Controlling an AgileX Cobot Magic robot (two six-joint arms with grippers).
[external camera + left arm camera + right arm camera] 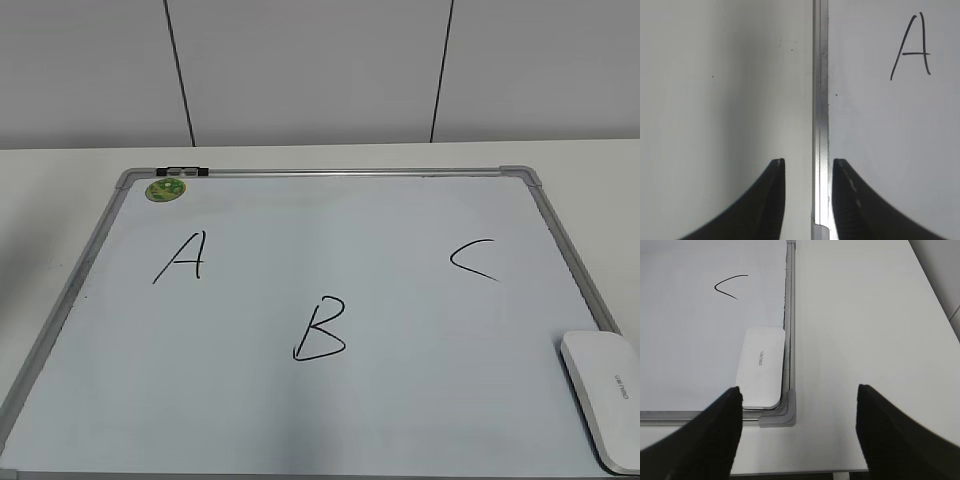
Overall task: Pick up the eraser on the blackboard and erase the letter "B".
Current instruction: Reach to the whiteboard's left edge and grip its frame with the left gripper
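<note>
The right gripper (799,432) hangs with its jaws spread wide and nothing between them, above the near right part of the white table (865,340), just past the corner of the blackboard (690,340). Ahead of its left finger lies the eraser (761,368), a white glossy block with small grey lettering on top, flat on the board and tucked into that near right corner, its long side close against the grey frame (whether it actually touches the frame cannot be made out).

The left gripper (808,200) is also parted and holds nothing; its two dark fingers straddle the board's left frame rail, one over bare table, the other over the white writing surface.

On the board, the letter "B" (320,330) sits near the middle, toward the near edge, well apart from the eraser. The letter "A" (182,256) is toward the left side, the letter "C" (473,259) toward the right. A small round green magnet (165,189) sits at the far left corner, just beside a black clip (182,172) on the far frame rail.
</note>
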